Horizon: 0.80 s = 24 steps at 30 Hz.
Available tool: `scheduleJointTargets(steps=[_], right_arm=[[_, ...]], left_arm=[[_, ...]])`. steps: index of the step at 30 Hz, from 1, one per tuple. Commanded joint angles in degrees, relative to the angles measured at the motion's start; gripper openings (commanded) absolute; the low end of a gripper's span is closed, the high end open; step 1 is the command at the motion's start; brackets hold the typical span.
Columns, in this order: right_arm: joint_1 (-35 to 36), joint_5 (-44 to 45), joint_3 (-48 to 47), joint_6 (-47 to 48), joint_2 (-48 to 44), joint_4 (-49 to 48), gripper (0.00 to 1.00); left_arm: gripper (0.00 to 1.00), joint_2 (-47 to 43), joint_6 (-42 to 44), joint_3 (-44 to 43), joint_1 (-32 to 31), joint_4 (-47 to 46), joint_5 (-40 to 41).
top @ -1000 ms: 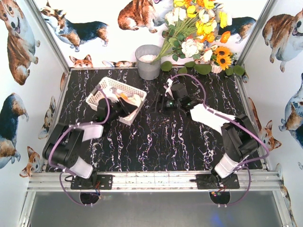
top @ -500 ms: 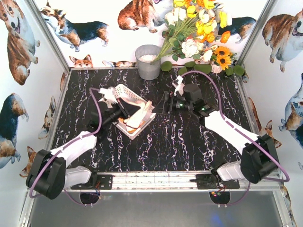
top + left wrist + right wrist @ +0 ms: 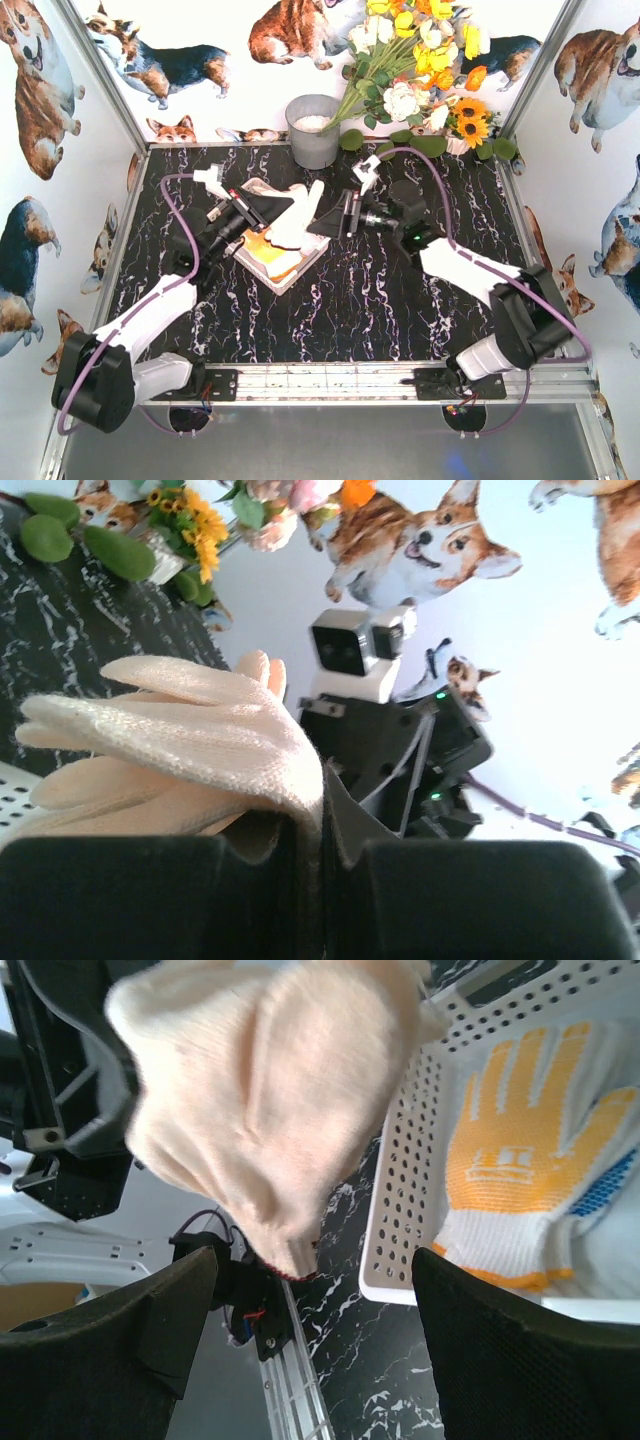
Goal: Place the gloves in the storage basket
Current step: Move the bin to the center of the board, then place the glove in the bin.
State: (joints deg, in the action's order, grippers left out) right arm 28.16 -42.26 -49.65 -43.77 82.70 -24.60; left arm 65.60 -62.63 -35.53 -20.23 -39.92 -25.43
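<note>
Peach-cream knit fills both wrist views: we see one glove (image 3: pixel 180 740) pinched in the left pincer (image 3: pixel 322 825), whose jaws are closed tight on the fabric. In the overhead view it hangs at the centre of the frame, over the upper right edge of the white storage basket (image 3: pixel 400 1220). Our right pincer (image 3: pixel 312 1290) faces it with jaws spread wide, gripping nothing. Inside the basket lie a yellow-palmed glove (image 3: pixel 520 1150) and, just beside it, a blue-dotted glove (image 3: pixel 605 1195). The basket sits on the black marbled worktop (image 3: pixel 350 310).
</note>
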Motion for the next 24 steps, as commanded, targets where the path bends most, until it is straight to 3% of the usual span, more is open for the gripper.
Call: scheduleJointTargets(steps=[1,7,20,22,24], right_arm=[[3.09,-2.32,-0.97,-2.23,2.9,-13.36,0.82],[4.38,-3.86,-2.23,-6.89,7.39,-23.28,0.82],[7.5,-4.59,-5.91,-11.05,10.85,-30.93,0.74],[7.64,-4.95,-6.63,-11.86,11.6,-32.3,0.7],[7.82,-5.31,-7.37,-11.95,11.95,-32.4,0.57]], left_arm=[[0.0,-2.6,-4.65,-2.26,0.19,-4.32,0.7],[0.0,-3.05,-8.55,-2.66,0.15,-7.55,0.03],[0.0,-0.5,-14.14,-1.71,0.18,-15.77,-0.03],[0.0,-0.14,-14.59,-1.55,0.15,-16.61,-0.01],[0.0,-0.33,-13.79,-1.64,0.13,-15.8,0.14]])
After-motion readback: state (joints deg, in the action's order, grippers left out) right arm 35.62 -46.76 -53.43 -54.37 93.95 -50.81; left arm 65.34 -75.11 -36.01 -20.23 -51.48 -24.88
